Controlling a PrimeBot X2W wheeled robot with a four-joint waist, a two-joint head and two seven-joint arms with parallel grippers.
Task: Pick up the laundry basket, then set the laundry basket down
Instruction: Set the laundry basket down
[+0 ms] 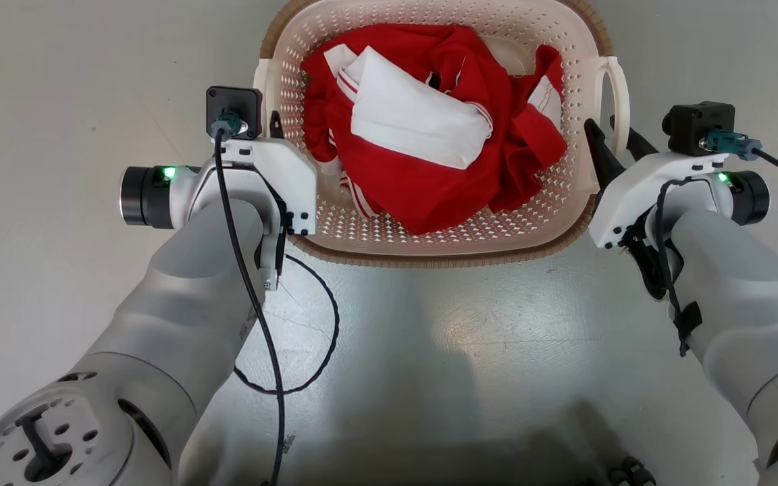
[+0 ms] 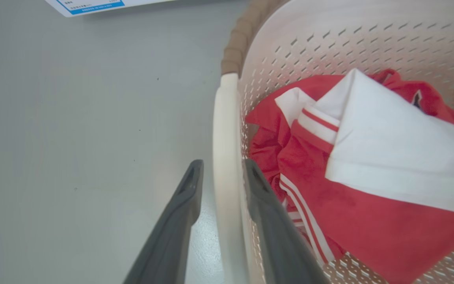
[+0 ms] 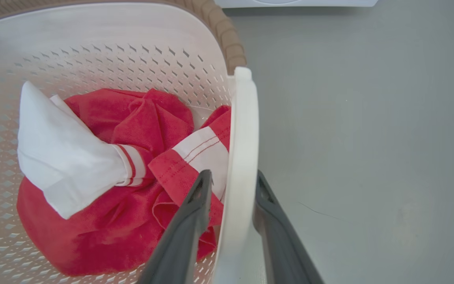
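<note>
The left gripper (image 2: pixel 223 165) is seen with its jaws released and spread to either side of the left loop handle (image 2: pixel 225 130). A sliver of grey floor (image 2: pixel 73 138) is shown between the outer finger and the handle. The inner finger is set just beside the handle's inner edge, against the perforated wall. A black cable (image 1: pixel 321 351) is run back along this arm.

Between the two pairs of jaws the laundry basket (image 1: pixel 429 253) is placed, its brown woven-look rim turned toward the robot. A crumpled red and white garment (image 1: pixel 429 155) is held inside it, ahead of and inward from both sets of fingertips.

The right loop handle (image 3: pixel 242 130) is straddled in the same way by the right gripper (image 3: pixel 233 175). Its jaws are released too: the outer finger is laid against the handle's outer edge, while red cloth is seen through the gap between the inner finger and the handle. The basket is resting on the floor.
</note>
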